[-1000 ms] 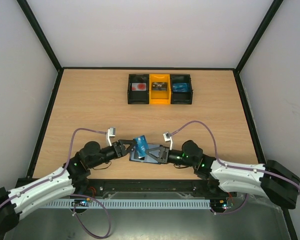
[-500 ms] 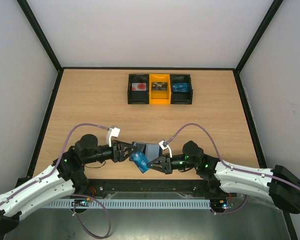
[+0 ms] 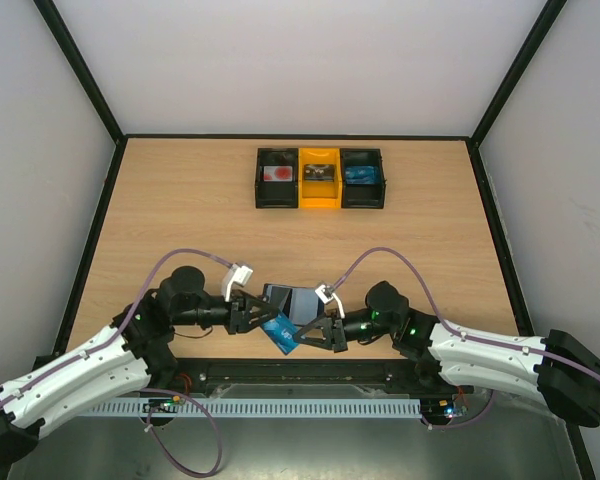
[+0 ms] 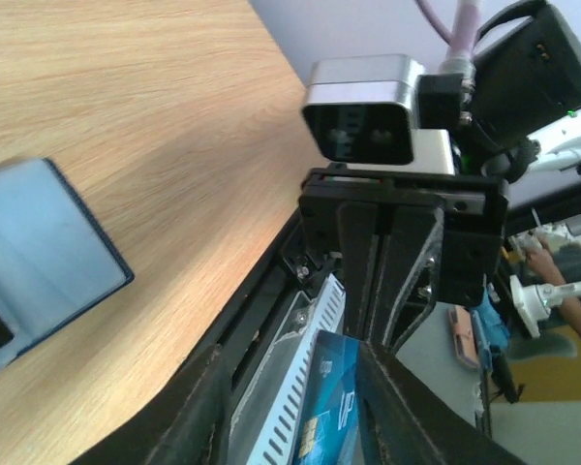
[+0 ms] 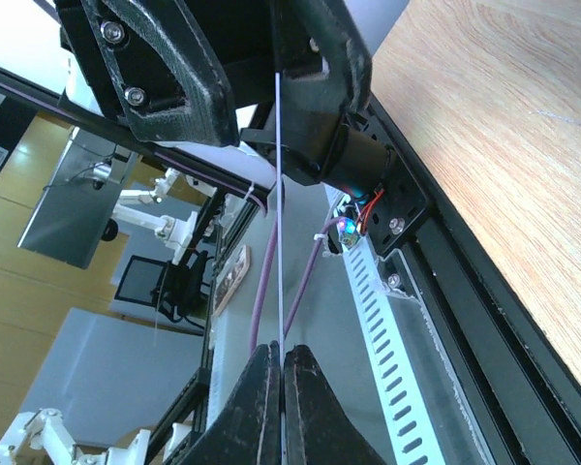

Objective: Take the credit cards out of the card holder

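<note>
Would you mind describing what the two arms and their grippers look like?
The left arm and right arm have white links and black joints. The left gripper and right gripper are black, with angular fingers. A mauve cable loops to each wrist.

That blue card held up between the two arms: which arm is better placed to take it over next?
Left, probably: the left gripper, open, straddles the free end of the blue card, while the right gripper is shut on the other end.
</note>
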